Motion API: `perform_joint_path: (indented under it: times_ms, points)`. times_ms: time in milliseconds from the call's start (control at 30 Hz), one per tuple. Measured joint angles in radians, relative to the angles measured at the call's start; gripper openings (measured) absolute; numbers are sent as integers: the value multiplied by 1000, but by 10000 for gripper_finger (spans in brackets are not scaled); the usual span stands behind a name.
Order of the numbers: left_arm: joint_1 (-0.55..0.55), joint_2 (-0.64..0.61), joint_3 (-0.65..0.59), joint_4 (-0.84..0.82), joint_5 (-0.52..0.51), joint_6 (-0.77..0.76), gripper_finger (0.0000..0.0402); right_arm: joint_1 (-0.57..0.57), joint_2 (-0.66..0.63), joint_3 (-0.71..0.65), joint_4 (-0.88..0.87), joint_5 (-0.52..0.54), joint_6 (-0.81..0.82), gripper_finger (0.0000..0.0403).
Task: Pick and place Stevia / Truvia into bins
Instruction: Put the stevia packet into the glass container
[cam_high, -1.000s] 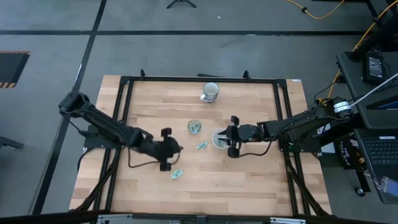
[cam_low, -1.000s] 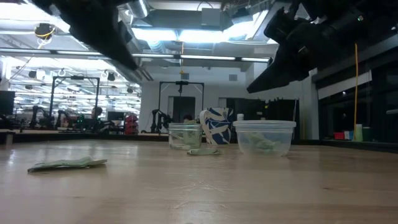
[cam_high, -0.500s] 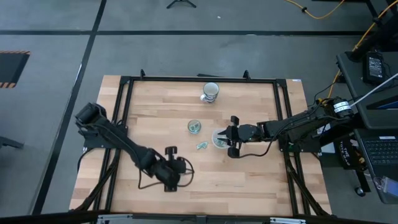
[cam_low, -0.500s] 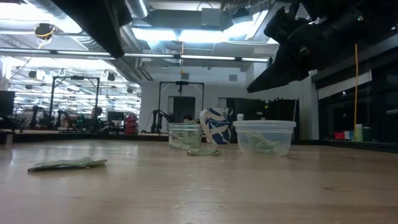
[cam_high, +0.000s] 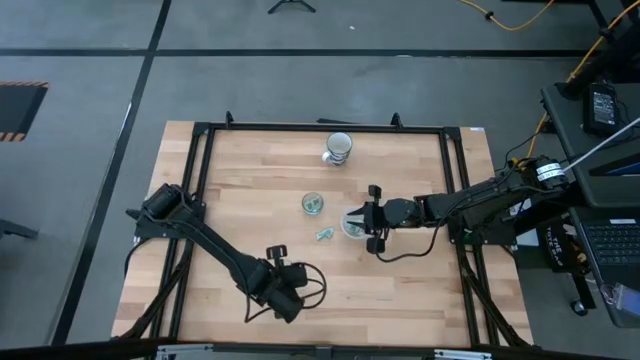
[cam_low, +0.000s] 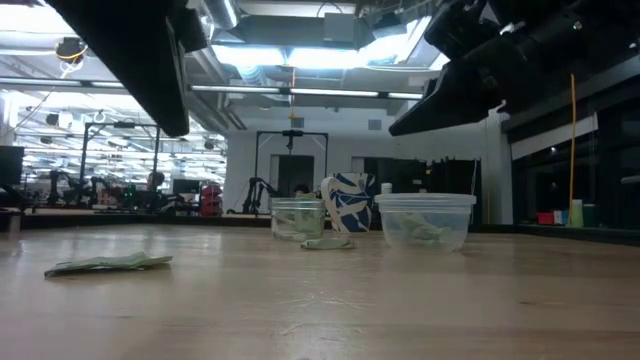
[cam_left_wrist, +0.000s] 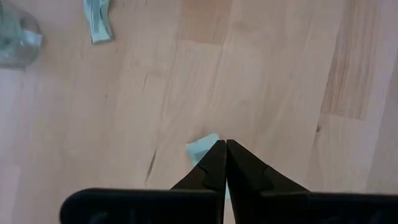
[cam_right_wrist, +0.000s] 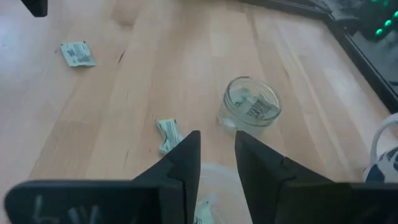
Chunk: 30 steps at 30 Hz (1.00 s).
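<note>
Hanging above the wooden table (cam_high: 400, 290) at about 7 o'clock from its centre, the left gripper (cam_left_wrist: 225, 146) has its two dark fingers pressed tip to tip with nothing between them. A light green and white paper packet (cam_left_wrist: 202, 148) lies flat on the wood just beside those tips in the left wrist view, and the low view shows it resting on the table.

The risk here is plain: with the fingers closed, a descent would only prod the thin packet or skate it across the boards. They would need to part first and straddle it.

At about 11 o'clock from the table's centre stands the narrow clear glass cup (cam_high: 313, 204), with packets already inside. At 5 o'clock from it lies a second green packet (cam_high: 324, 234), close to both bins. A careless sweep for it could knock the glass over.

Next comes the wide translucent white plastic cup (cam_high: 350, 224), also holding packets. The right gripper (cam_right_wrist: 217, 146) hovers over its rim on the 3 o'clock side, its fingers a narrow gap apart and empty as far as I can see. Lowering from there could catch the light cup and tip it
</note>
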Motion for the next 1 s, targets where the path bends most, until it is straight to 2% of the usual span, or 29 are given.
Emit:
perform_joint_path:
  times_ms: [167,400,667,900,1000]
  points:
    - [13,3,0,9,2,-159,34,0,0,0,-2,0,-46,104]
    - [15,3,0,9,-13,-236,105,0,0,0,-6,0,-124,104]
    - [16,9,0,9,-35,-406,178,0,0,0,-25,0,-131,104]
    - [20,59,0,13,-18,-474,188,0,-1,0,-43,0,-128,104]
    - [27,98,0,12,28,-475,187,0,-1,0,-45,0,-128,104]
